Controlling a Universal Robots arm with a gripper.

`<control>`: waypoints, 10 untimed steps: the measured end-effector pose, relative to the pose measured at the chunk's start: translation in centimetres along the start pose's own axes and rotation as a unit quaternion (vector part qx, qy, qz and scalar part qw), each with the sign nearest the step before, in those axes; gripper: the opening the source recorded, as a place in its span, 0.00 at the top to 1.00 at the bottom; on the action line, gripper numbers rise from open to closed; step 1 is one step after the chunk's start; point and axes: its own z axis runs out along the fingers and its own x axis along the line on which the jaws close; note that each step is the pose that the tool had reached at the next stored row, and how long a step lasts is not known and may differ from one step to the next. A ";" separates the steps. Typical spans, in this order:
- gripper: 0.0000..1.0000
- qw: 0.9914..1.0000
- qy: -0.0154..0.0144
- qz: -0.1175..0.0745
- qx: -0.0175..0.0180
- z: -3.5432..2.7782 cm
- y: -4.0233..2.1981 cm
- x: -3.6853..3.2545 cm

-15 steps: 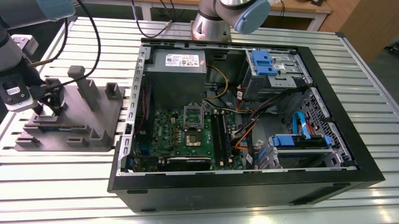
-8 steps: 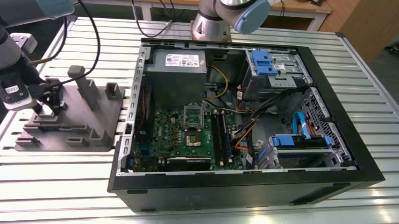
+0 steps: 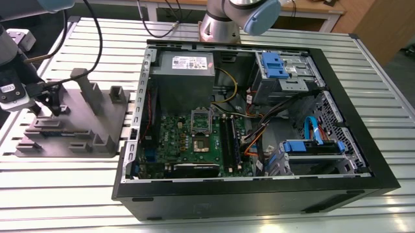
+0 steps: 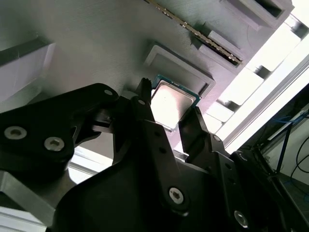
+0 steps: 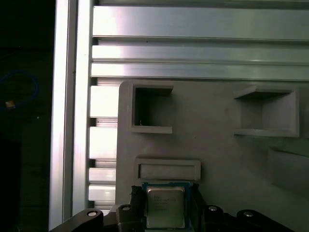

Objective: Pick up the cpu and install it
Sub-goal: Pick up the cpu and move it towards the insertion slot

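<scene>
One cpu (image 5: pixel 165 208) lies on the gray fixture (image 3: pixel 71 121), beside the computer case (image 3: pixel 259 191), clamped in the tool (image 4: pixel 169 98). We judge this the pick-up step; lifting calls for a level, straight pull.

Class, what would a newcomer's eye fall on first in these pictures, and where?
The open computer case dominates the middle of the exterior view, its green motherboard exposed. At that view's left, the gripper hangs over a gray holder block; in both wrist views the silvery cpu sits at the gripper's tip.
</scene>
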 end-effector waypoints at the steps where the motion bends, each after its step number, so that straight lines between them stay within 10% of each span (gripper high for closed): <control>1: 0.53 1.000 0.000 0.000 0.000 -0.12 0.00 0.00; 10: 0.53 1.000 0.000 0.000 0.000 -0.31 0.01 0.00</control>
